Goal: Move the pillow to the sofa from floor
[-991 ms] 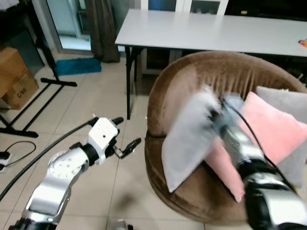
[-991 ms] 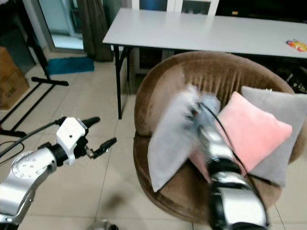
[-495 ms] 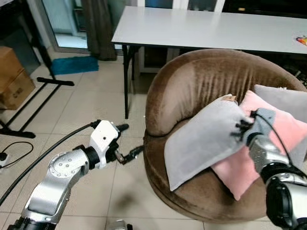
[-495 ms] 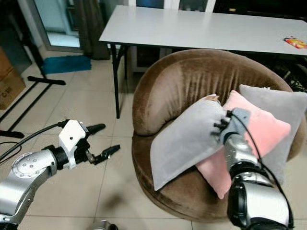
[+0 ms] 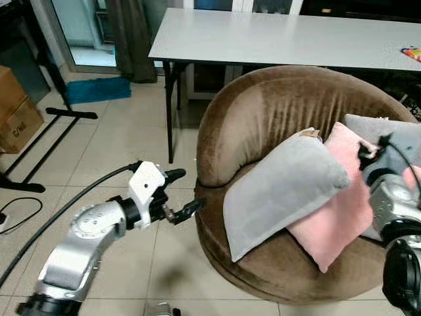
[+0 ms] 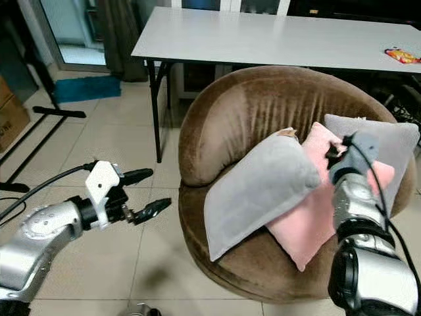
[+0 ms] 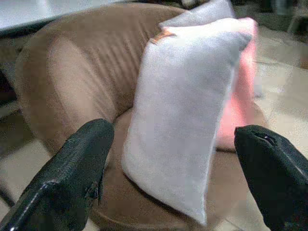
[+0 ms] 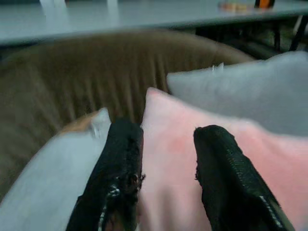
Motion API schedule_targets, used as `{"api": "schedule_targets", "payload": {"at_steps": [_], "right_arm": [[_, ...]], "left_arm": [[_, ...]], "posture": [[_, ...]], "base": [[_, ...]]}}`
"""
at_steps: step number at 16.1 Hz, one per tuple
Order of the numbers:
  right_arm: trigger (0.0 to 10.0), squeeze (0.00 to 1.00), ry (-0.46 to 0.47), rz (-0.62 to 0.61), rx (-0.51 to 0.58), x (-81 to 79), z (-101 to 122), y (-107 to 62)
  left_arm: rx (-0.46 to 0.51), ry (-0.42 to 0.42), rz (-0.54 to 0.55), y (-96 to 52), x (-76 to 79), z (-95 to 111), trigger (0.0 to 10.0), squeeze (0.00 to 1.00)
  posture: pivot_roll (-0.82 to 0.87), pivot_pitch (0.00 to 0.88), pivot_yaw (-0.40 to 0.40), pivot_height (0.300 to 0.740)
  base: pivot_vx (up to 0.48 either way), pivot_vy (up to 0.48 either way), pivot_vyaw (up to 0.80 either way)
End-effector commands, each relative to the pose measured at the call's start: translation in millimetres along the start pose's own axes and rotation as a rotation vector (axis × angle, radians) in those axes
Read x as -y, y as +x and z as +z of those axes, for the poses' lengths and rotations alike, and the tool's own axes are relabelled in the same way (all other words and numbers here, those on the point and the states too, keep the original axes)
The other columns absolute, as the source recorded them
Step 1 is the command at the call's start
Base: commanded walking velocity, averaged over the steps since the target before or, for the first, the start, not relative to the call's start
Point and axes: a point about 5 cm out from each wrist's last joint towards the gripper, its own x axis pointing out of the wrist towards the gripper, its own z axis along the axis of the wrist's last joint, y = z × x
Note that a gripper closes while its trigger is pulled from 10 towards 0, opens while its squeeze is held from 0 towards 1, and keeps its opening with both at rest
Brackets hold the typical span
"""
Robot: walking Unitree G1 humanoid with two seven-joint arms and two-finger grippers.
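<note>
Beige floor tiles (image 5: pixel 118 138) surround a round brown sofa chair (image 5: pixel 276 112) that stands in front of a white table (image 5: pixel 276 36). On its seat the grey pillow (image 5: pixel 283 191) leans against the backrest near the front-left rim, overlapping a pink pillow (image 5: pixel 339 210) with another grey pillow (image 6: pixel 381 141) behind. The right gripper (image 8: pixel 166 168) hovers by the pink pillow's top, jaws released and empty; the left gripper (image 5: pixel 179 193) hangs over the floor beside the sofa's left edge, jaws spread wide.

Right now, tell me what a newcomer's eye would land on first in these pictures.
The round brown sofa before the white table, with a big grey pillow leaning on a pink pillow in its seat. The right gripper hovers over the pink one, fingers apart and holding nothing. The left gripper, open, reaches over the tiled floor toward the sofa's edge.
</note>
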Motion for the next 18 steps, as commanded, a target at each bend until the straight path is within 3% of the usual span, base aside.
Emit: {"api": "schedule_targets", "payload": {"at_steps": [1, 2, 3, 4, 5, 6, 9, 12, 16, 18], "right_arm": [[10.0, 1.0, 0.017, 0.008, 0.076, 1.7, 14.4, 0.8], [10.0, 1.0, 0.021, 0.035, 0.11, -2.9, 17.3, -1.5], [10.0, 1.0, 0.011, 0.134, 0.168, -27.2, 17.0, -22.2], [10.0, 1.0, 0.001, 0.203, 0.169, -48.8, 11.4, -42.9], [10.0, 1.0, 0.0, 0.222, 0.167, -55.9, 8.7, -50.4], [10.0, 1.0, 0.019, 0.264, 0.148, -75.8, -1.6, -68.7], [10.0, 1.0, 0.075, 0.282, 0.047, -112.6, -25.3, -99.0], [10.0, 1.0, 0.086, 0.296, 0.009, -123.9, -24.9, -106.6], [10.0, 1.0, 0.013, 0.29, -0.009, -125.4, -24.0, -99.8], [10.0, 1.0, 0.021, 0.249, -0.023, -122.3, -24.2, -95.7]], "left_arm": [[0.007, 0.021, 0.055, 0.4, -5.9, 2.1, 10.0, 0.0], [0.011, 0.033, 0.107, 1.1, -9.3, 1.6, 10.0, 0.0], [0.033, 0.079, 0.271, -0.8, -18.1, 0.6, 10.0, 0.0], [0.034, 0.075, 0.344, -3.6, -20.6, -1.0, 10.0, 0.0], [0.031, 0.075, 0.362, -4.9, -20.6, -1.5, 10.0, 0.0], [0.035, 0.071, 0.405, -7.2, -19.6, -2.0, 10.0, 0.0], [0.045, 0.07, 0.458, -4.5, -19.0, -2.8, 10.0, 0.0], [0.046, 0.094, 0.477, 1.7, -24.8, 0.4, 10.0, 0.0], [0.046, 0.099, 0.488, 3.2, -29.0, 1.6, 10.0, 0.0], [0.043, 0.105, 0.488, 1.6, -30.8, 1.1, 10.0, 0.0]], "posture": [[-0.03, 0.0, 0.002, 0.74], [-0.03, 0.0, 0.002, 0.74], [-0.05, 0.0, -0.001, 0.74], [-0.05, 0.0, -0.001, 0.74], [-0.05, 0.0, 0.002, 0.74], [-0.05, 0.0, 0.006, 0.74], [-0.05, 0.0, 0.008, 0.74], [-0.05, 0.0, 0.017, 0.74], [-0.04, 0.0, 0.016, 0.74], [-0.04, 0.0, 0.026, 0.74]], "base": [[0.0, 0.0, 0.0], [0.0, 0.0, 0.0], [0.0, 0.0, 0.0], [0.0, 0.0, 0.0], [0.0, 0.0, 0.0], [0.0, -0.48, 0.0], [0.0, -0.48, 0.0], [0.0, -0.48, 0.0], [0.0, -0.48, 0.0], [0.0, -0.48, 0.0]]}}
